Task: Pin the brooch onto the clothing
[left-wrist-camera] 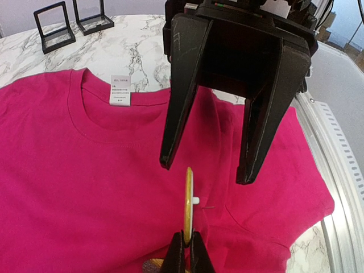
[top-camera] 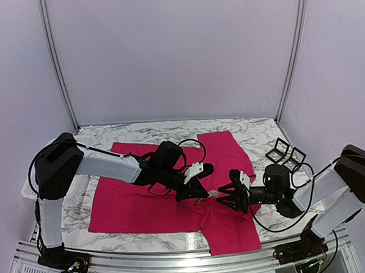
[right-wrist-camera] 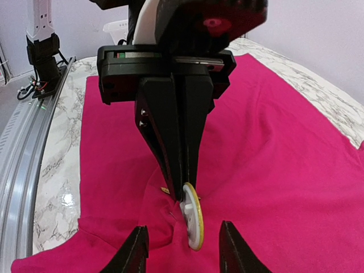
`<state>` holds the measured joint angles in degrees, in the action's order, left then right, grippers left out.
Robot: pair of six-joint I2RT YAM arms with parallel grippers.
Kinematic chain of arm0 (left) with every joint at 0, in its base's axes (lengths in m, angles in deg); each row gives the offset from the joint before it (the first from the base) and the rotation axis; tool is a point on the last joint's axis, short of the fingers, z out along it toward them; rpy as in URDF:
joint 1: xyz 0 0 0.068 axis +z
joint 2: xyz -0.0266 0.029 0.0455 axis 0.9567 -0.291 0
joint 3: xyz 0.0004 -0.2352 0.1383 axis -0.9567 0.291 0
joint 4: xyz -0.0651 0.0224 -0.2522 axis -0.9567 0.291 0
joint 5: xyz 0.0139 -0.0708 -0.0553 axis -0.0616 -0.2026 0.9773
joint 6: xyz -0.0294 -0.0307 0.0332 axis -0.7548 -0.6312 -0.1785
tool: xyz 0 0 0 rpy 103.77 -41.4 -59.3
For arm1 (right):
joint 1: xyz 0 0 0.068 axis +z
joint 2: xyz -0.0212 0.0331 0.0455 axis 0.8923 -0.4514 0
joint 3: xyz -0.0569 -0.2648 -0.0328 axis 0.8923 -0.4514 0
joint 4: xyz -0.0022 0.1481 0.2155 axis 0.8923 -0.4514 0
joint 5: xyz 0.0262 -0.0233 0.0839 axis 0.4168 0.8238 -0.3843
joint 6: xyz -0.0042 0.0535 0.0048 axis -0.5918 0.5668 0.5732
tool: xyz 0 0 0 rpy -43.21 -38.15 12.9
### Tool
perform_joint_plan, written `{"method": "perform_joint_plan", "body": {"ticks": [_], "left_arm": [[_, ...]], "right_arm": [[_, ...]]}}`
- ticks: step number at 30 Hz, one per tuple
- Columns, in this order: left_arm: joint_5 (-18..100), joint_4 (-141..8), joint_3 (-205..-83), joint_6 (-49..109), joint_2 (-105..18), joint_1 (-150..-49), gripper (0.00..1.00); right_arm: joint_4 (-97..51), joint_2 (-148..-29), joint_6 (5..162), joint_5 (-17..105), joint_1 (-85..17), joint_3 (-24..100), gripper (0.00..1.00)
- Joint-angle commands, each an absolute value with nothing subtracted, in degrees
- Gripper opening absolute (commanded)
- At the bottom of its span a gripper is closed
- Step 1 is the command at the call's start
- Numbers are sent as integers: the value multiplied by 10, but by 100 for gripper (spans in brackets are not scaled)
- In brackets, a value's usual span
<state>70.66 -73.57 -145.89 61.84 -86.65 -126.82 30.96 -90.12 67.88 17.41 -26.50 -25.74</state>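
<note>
Robot test booth, lab setting. Marble-pattern table [top-camera: 139,131] boxed in by plain pale wall panels [top-camera: 178,51] on metal posts [top-camera: 57,63]. Left arm [top-camera: 104,165] and right arm [top-camera: 320,190] bolted to aluminium rail [top-camera: 146,261].

Two tabletop robot arms, black and white.
Same build on left arm [top-camera: 104,167] and right arm [top-camera: 320,190]: white tubular links, bulky black joints, loose black cables looping alongside, black bases with fine wiring. On left gripper [right-wrist-camera: 181,186], slim matt-black tapered fingers, two small screws, white housing behind, round red mark above. On right gripper [left-wrist-camera: 205,173], broad scuffed black wedge fingers; green light at the wrist.
</note>
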Motion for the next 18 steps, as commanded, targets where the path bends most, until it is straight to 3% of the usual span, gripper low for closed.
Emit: {"method": "perform_joint_plan", "body": {"ticks": [1,5,13,18], "left_arm": [[722,-749,-1456,614,-843,-1270,0],[724,-749,-1460,615,-843,-1270,0],[724,-749,-1457,616,-842,-1270,0],[722,-749,-1457,618,-840,-1270,0]], "right_arm": [[328,-934,691,160,-270,-247,41],[377,-991,710,159,-270,-234,46],[456,-1046,762,142,-270,-215,43],[454,-1063,765,141,-270,-204,29]]}}
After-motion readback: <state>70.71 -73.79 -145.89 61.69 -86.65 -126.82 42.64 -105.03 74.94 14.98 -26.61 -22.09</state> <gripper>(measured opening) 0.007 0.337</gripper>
